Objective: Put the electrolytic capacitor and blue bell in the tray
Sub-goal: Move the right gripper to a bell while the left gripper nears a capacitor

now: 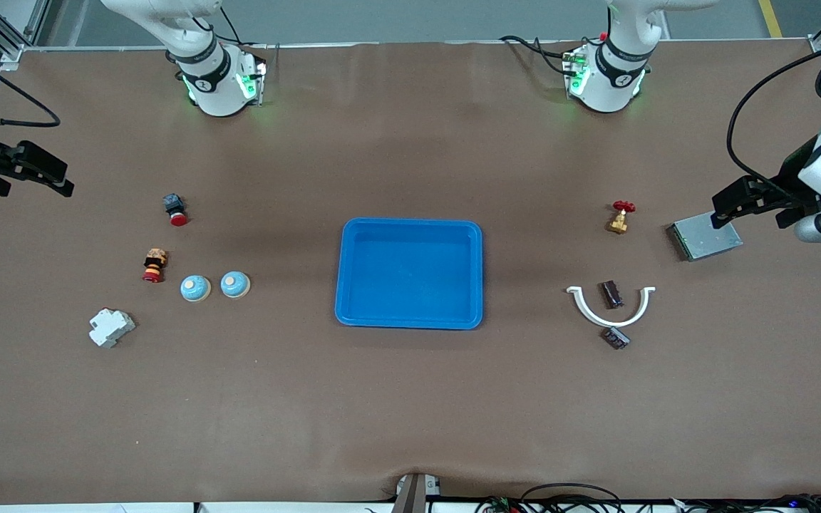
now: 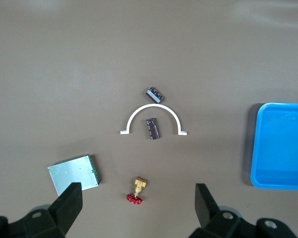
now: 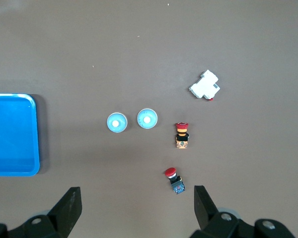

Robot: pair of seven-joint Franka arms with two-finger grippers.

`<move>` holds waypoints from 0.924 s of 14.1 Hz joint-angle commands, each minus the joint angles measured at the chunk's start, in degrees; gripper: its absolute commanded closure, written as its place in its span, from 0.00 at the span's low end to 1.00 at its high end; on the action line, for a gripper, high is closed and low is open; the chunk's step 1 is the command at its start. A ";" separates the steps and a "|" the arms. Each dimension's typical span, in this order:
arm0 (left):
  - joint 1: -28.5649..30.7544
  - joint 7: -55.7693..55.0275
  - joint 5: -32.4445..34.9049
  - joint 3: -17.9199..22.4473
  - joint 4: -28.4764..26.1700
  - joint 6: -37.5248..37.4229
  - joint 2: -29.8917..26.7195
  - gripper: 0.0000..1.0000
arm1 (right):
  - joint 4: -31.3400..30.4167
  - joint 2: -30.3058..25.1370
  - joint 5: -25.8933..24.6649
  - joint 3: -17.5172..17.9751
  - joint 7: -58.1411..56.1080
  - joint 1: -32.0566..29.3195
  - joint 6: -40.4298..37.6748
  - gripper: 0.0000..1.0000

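Observation:
The bright blue tray (image 1: 343, 274) lies at the table's middle and holds nothing; its rim shows in the left wrist view (image 2: 256, 148) and the right wrist view (image 3: 36, 134). Two blue bells (image 1: 195, 288) (image 1: 235, 284) sit toward the right arm's end, side by side (image 3: 116, 123) (image 3: 147, 119). Two dark electrolytic capacitors lie toward the left arm's end: one (image 1: 611, 294) (image 2: 153, 128) inside a white half ring (image 1: 591, 314), one (image 1: 615, 338) (image 2: 155, 94) just nearer the camera. My left gripper (image 1: 727, 206) (image 2: 137, 203) is open and empty, over the grey flat box. My right gripper (image 1: 54, 178) (image 3: 136, 203) is open and empty, over the table's end.
A grey flat box (image 1: 704, 237) and a brass valve with a red wheel (image 1: 621, 216) lie near the left gripper. A red push button (image 1: 175, 209), a red and yellow button (image 1: 155, 265) and a white breaker (image 1: 111, 327) lie around the bells.

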 commanded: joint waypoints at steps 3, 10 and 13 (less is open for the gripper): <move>0.40 0.46 0.10 -0.30 -0.18 -0.10 -0.61 0.00 | 0.19 -0.20 0.39 0.39 -0.21 -1.05 0.05 0.00; 1.19 0.55 -0.51 -0.04 -0.44 -0.63 -0.18 0.00 | 0.01 -0.19 0.39 0.47 -0.30 -0.88 0.14 0.00; 2.94 0.55 -0.52 0.14 -0.71 -0.54 0.96 0.00 | 0.01 -0.02 0.39 0.47 -0.21 -0.70 0.49 0.00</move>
